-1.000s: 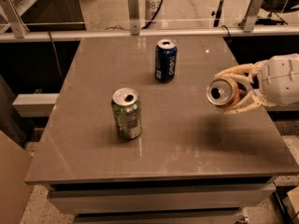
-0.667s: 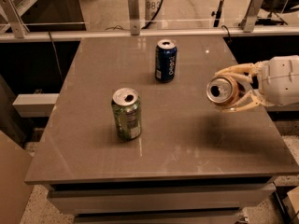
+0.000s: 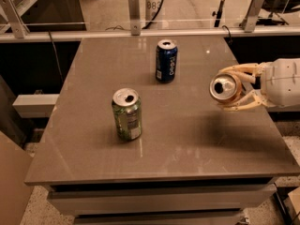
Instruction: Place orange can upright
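Gripper (image 3: 223,90), above the bench's (image 3: 187,139) right side, grasps the can (image 3: 226,86) tipped sideways, top facing left.

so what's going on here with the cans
The robot's two-finger gripper, over the right side of the grey table, is shut on an orange-copper soda can. It holds the can on its side above the surface, silver top towards the camera, not yet set upright. A green can and a dark blue can stand upright on the table, apart from it.
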Motion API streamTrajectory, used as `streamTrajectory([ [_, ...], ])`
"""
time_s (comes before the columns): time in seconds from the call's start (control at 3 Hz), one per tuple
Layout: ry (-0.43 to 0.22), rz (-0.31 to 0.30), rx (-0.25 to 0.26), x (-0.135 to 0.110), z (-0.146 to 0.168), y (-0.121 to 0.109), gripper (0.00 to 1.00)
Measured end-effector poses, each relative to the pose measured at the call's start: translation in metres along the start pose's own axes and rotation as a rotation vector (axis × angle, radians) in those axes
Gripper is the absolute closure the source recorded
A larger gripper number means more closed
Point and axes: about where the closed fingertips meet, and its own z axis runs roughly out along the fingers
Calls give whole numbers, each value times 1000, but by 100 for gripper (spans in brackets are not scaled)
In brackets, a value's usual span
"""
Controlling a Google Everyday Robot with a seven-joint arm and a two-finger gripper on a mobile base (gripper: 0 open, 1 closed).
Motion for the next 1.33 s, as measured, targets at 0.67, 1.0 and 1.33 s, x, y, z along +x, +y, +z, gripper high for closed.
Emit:
streamTrajectory([
  [0.67, -77, 33, 44, 0, -3, -6, 100],
  [1.0, -117, 50, 51, -3, -2, -6, 100],
  [1.33, -162, 46, 42, -12, 1, -6, 100],
])
